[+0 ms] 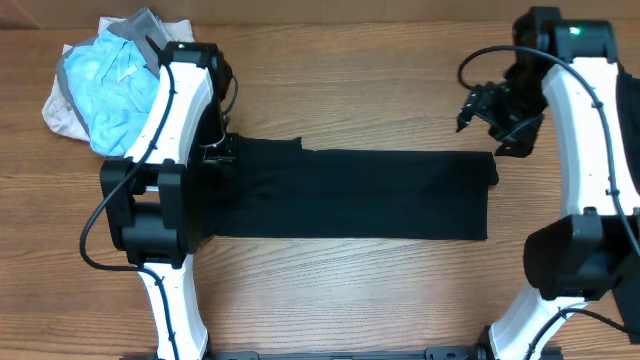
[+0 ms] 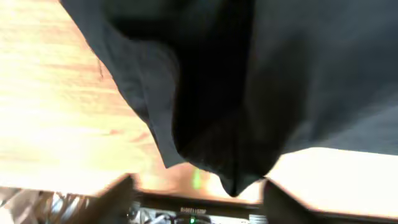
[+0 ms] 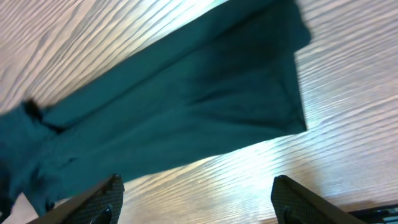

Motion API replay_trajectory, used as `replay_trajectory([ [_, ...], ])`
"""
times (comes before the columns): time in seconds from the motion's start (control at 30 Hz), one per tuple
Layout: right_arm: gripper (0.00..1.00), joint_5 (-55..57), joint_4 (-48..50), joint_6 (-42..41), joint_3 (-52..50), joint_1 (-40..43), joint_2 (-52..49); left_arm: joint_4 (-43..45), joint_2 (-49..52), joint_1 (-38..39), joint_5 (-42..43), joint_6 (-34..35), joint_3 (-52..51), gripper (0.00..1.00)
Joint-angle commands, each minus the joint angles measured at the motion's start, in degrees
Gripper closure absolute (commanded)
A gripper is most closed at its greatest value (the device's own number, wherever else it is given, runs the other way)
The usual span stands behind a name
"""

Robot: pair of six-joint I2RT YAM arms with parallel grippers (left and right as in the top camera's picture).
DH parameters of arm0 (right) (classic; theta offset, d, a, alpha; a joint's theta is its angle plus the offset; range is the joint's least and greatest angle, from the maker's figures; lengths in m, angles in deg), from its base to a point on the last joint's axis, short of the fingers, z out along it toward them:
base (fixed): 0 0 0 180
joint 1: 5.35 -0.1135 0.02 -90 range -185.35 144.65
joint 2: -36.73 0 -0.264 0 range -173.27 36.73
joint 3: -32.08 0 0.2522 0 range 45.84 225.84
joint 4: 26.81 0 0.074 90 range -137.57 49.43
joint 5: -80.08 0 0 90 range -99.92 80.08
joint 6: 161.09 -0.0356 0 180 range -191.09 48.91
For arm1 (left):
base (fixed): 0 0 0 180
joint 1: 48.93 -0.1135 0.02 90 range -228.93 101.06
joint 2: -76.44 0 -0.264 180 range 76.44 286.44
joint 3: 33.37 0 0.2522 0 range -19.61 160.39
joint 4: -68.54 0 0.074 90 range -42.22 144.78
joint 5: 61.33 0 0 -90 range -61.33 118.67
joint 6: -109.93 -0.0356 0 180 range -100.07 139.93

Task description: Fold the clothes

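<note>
1. The left gripper [image 2: 198,182] is standing spread, its blurred fingers [image 2: 118,190] flanking a pointed fold of the clothes [image 1: 350,195] and apparently pinching nothing.
2. The right gripper [image 3: 198,180] is hovering spread and empty, just beyond the garment's right end.
3. The clothes are lying as a long band across the middle of the bench [image 1: 350,300]. Being soft, light and limp, they are calling for a corner pinch.
4. The overhead view is hiding the left fingers under the arm, and only the wrist view is showing them.

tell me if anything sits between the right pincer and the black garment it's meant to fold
Nothing visible does. The right pincer hangs open over the bare wooden table, beside the right end of the black garment. In its wrist view, only wood grain lies between its fingers and the cloth's edge.
</note>
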Motion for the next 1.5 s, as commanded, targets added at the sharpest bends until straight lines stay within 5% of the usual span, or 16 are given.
replay_trajectory([
  [0.0,0.17,-0.5,0.04,-0.24,0.04,-3.61,2.14,1.01,-1.49,0.13,-1.11,-0.31,-3.48,0.28],
  [0.1,0.15,-0.5,0.68,-0.37,0.04,-5.95,2.14,2.43,-1.55,0.13,-1.07,-0.22,-3.74,0.53],
  [0.17,0.13,-0.5,1.42,-1.05,0.04,-6.58,2.14,3.52,-1.88,0.13,-1.03,0.44,-2.97,0.56],
  [0.57,0.07,-0.48,3.17,0.04,0.02,-6.58,2.12,14.38,-2.12,0.13,-0.5,-2.82,6.12,0.21],
  [0.93,0.06,-0.33,3.65,0.24,0.02,-6.58,2.12,19.32,1.53,0.79,17.59,-10.43,3.19,0.19],
  [1.1,0.06,-0.33,3.28,0.26,0.02,-6.58,2.12,18.14,5.95,1.99,18.91,-9.68,3.02,0.21],
  [1.27,0.06,-0.28,2.69,1.55,0.02,-6.58,2.12,16.87,8.9,2.49,18.88,-9.7,3.02,0.31],
  [1.37,0.06,-0.28,2.71,1.73,0.02,-6.58,2.12,16.94,8.61,2.45,18.88,-9.7,3.21,0.55],
  [1.47,0.06,-0.28,2.82,1.73,0.02,-6.58,2.12,16.46,8.02,2.27,18.88,-9.7,4.55,0.67],
])
